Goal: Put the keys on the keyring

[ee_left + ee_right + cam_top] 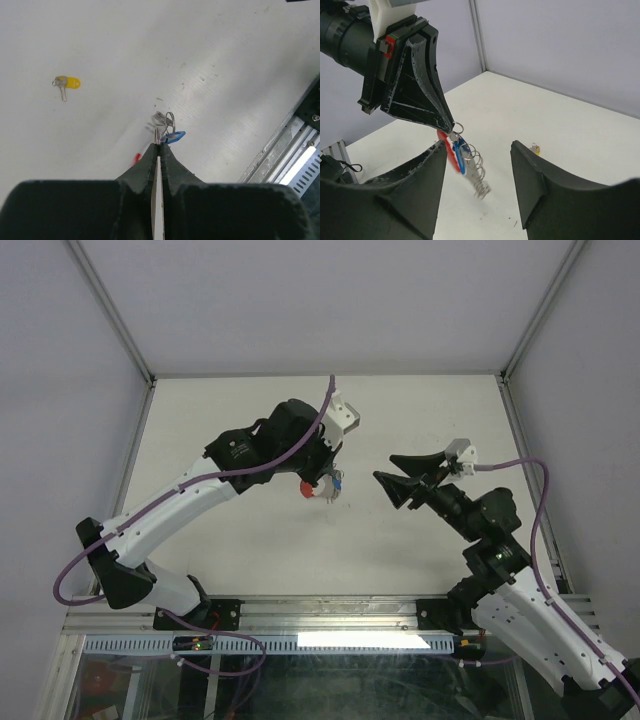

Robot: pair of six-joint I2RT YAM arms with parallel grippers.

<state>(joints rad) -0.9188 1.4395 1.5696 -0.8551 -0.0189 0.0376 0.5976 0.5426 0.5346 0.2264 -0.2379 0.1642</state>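
The left gripper [451, 126] is closed tight, its two dark fingers pressed together to a point, and it pinches the keyring [457, 128] by the small silvery ring at the very tip. The bunch hangs free in the air below that grip, above the white tabletop [250, 420] near its middle. The curved red tab sits highest and to the left. The blue-headed key [461, 152] lies against it, its flat blue head pointing down. A silvery coiled chain trails lowest and swings off to the right. Whether the blue-headed key is threaded on the ring or only caught in the bunch cannot be told. In the left wrist view the same cluster shows just past the closed fingertips as a loop of wire, a blue corner and a sliver of red. The yellow-headed key [66, 83] lies flat on the tabletop by itself, well apart from the keyring, its short metal blade pointing down in that view. The right gripper [385, 467] stands to the right of the hanging keyring, aimed at it, with its fingers spread wide and nothing between them; it touches neither key nor the ring.
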